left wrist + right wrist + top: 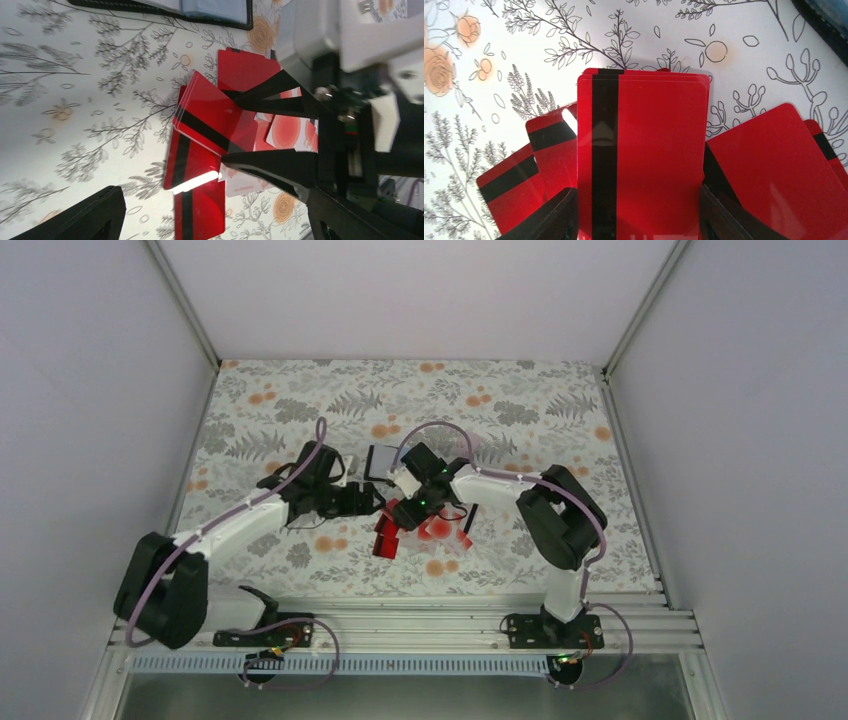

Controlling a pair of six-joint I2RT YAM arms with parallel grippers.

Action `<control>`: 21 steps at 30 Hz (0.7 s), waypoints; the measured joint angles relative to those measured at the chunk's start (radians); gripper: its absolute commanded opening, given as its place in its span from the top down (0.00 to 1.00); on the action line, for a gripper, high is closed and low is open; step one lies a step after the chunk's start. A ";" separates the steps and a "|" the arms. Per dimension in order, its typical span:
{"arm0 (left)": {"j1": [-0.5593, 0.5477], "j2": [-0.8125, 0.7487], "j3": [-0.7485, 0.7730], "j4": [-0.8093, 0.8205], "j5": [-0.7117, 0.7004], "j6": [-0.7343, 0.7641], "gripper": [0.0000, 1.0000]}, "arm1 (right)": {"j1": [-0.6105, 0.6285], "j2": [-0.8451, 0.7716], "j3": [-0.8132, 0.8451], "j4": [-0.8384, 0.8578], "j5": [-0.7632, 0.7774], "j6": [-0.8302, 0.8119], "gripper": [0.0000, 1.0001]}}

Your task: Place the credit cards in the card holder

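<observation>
R gripper (639,212) was closed on the long edges of a small stack of red credit cards (644,150), 2–3 by the edges showing, low among the loose cards (197,210) on the floral table (260,410). L gripper (362,502) hung just beside, fingers wide apart, empty. Card holder (215,10) lay open near the pile's far side; judged best to line the stack's leading edge w/ the pocket mouth, come in low and flat, and use L to pin the holder.

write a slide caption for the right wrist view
Right hand pinches a few stacked red credit cards, black stripe facing the camera, among loose cards on the floral table.
</observation>
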 measured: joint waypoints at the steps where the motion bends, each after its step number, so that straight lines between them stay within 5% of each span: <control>1: 0.001 0.026 0.005 0.012 0.019 -0.010 0.10 | -0.008 0.000 -0.002 0.003 -0.019 0.002 0.45; 11: 0.016 0.248 0.019 0.161 0.154 -0.147 0.19 | -0.057 0.000 -0.017 0.026 -0.130 0.018 0.45; 21: 0.018 0.286 0.019 0.240 0.189 -0.219 0.22 | -0.069 0.001 -0.018 0.023 -0.176 0.039 0.45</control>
